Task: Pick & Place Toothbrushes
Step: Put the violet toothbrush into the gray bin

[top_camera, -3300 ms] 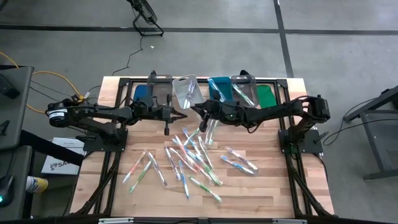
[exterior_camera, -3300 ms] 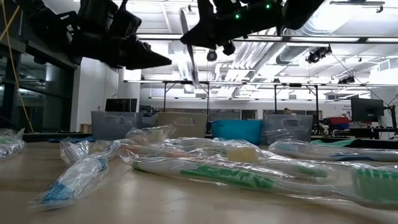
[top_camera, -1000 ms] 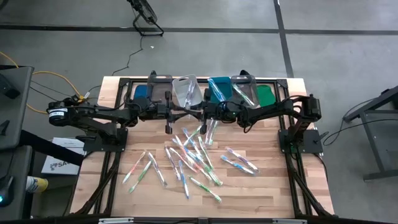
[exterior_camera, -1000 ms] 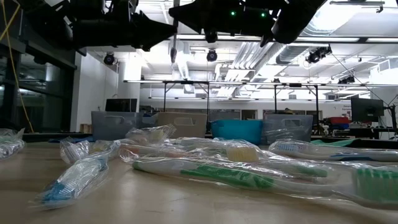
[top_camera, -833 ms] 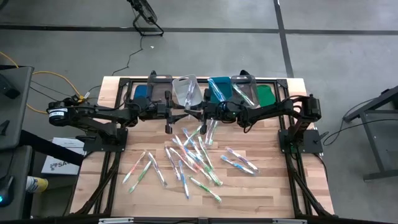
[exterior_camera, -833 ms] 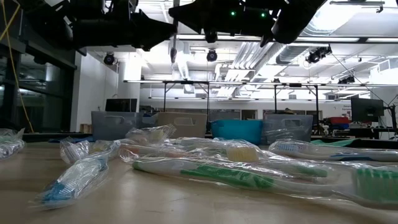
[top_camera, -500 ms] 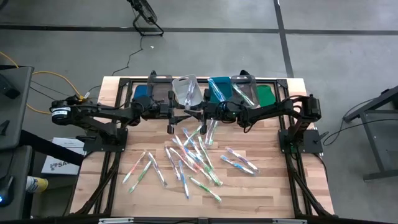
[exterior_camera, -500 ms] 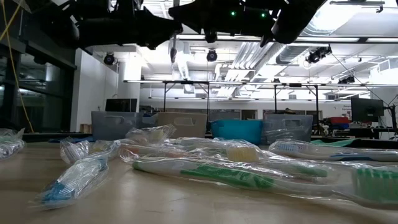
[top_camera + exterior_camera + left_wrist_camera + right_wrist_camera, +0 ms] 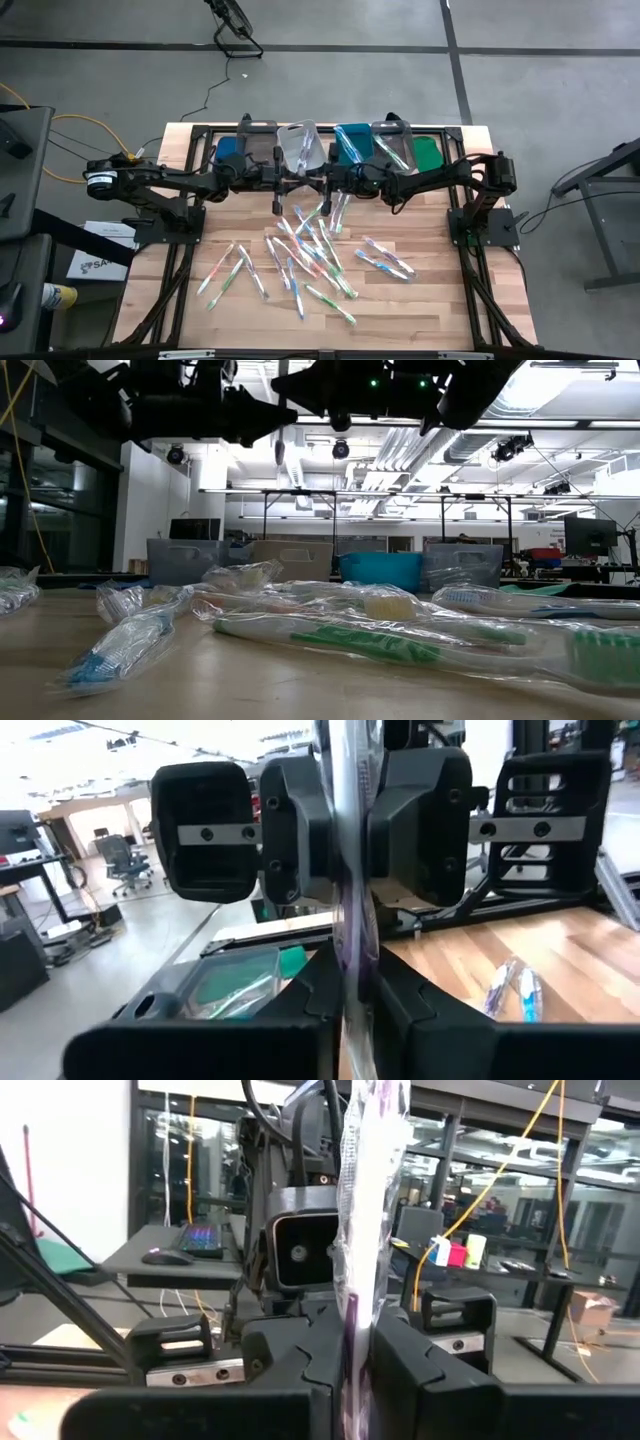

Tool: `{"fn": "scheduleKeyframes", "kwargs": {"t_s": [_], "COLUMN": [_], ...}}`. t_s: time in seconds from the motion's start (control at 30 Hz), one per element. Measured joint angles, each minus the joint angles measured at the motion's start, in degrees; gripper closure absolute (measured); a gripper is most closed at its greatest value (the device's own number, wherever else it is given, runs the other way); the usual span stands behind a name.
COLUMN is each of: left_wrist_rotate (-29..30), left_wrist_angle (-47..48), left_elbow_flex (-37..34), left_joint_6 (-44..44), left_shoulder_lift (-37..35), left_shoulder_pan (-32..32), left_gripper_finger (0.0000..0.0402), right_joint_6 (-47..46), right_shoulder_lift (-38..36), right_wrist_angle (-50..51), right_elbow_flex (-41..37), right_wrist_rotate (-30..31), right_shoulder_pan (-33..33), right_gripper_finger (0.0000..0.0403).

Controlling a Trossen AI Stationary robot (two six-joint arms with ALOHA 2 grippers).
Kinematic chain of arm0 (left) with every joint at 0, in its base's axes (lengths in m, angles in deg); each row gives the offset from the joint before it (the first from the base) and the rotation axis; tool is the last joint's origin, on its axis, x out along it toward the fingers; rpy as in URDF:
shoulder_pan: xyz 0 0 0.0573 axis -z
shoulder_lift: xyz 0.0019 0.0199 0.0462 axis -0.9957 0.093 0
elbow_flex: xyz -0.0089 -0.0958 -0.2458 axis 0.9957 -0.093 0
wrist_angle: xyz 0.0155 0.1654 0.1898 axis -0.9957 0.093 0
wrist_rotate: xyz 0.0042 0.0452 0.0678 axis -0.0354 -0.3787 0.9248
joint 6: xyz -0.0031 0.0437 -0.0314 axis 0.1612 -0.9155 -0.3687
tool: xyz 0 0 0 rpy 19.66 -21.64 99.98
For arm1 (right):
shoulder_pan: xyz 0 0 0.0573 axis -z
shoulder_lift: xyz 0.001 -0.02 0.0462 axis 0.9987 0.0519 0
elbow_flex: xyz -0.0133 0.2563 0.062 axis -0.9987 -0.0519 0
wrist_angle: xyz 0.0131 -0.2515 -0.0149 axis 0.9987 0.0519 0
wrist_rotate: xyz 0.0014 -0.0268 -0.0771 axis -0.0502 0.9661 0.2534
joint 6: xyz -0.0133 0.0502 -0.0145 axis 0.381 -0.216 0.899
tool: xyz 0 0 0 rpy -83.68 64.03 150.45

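Note:
My two grippers meet tip to tip in mid-air over the far middle of the table, left gripper (image 9: 306, 181) and right gripper (image 9: 322, 180). Both are shut on one toothbrush (image 9: 350, 870) in a clear wrapper with purple accents, which stands upright between them (image 9: 365, 1180). In the low view it shows as a thin upright sliver (image 9: 279, 450) between the dark grippers. Many other wrapped toothbrushes (image 9: 310, 245) lie flat and scattered on the wooden table. My left gripper pinches the wrapped toothbrush's lower stretch (image 9: 352, 935) between its two fingers. The fingers come in level from the table's left and lie across it. The toothbrush stands upright, clear of the table. My right gripper pinches the same toothbrush low down (image 9: 352, 1305) between its two fingers. They reach in level from the table's right, across the toothbrush, facing my left gripper. The wrapper rises upright above the fingers.
Along the far edge stands a row of bins: blue (image 9: 228, 150), grey (image 9: 256, 140), clear (image 9: 298, 145), teal (image 9: 352, 140), another clear one (image 9: 392, 145) and a green one (image 9: 428, 152). The toothbrush pile covers the table's middle, and bare wood lies near the front edge (image 9: 420, 320).
My left gripper has edged toward my right gripper and shut on the toothbrush that my right gripper holds up. My right gripper and the toothbrush have risen a little and turned.

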Motion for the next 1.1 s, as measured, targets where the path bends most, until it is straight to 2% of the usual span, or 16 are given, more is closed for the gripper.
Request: {"fn": "scheduleKeyframes", "kwargs": {"t_s": [0.1, 0.2, 0.37, 0.5, 0.7, 0.93, 1.1], "left_wrist_rotate": [0.31, 0.32, 0.94, 1.12, 1.48, 1.44, 1.02], "left_wrist_angle": [0.8, 1.23, 2.13, 4.85, 22.92, 53.41, 64.38], "left_elbow_flex": [0.0, 0.0, 0.0, 0.02, 5.54, 20.64, 28.97], "left_joint_6": [-0.42, -0.89, -4.58, -9.21, -18.4, -39.13, -53.69], "left_shoulder_lift": [0.0, 0.0, 0.0, -0.02, 0.0, 1.62, 5.81], "left_shoulder_pan": [0.0, 0.0, -0.2, -3.11, -11.38, -18.83, -22.47], "left_gripper_finger": [0.0382, 0.0388, 0.0387, 0.0387, 0.0387, 0.0387, 0.0387], "right_joint_6": [-2.48, -6.33, -9.93, -10.34, -9.07, -9.13, -9.15], "right_shoulder_lift": [0.0, -0.52, -3.81, -8.31, -16.58, -23.01, -24.15], "right_wrist_angle": [0.62, 1.49, 4.99, 13.87, 30.64, 43.15, 48.88], "right_elbow_flex": [0.0, 0.0, 0.0, 0.0, 0.02, 0.02, 0.09], "right_wrist_rotate": [0.85, -0.91, -1.51, 1.5, 6.81, 7.27, 7.72], "right_shoulder_pan": [0.0, 0.32, 0.44, 0.41, 0.27, 0.24, 0.24], "right_gripper_finger": [0.0357, 0.0328, 0.0247, 0.0181, 0.0129, 0.0124, 0.013]}}
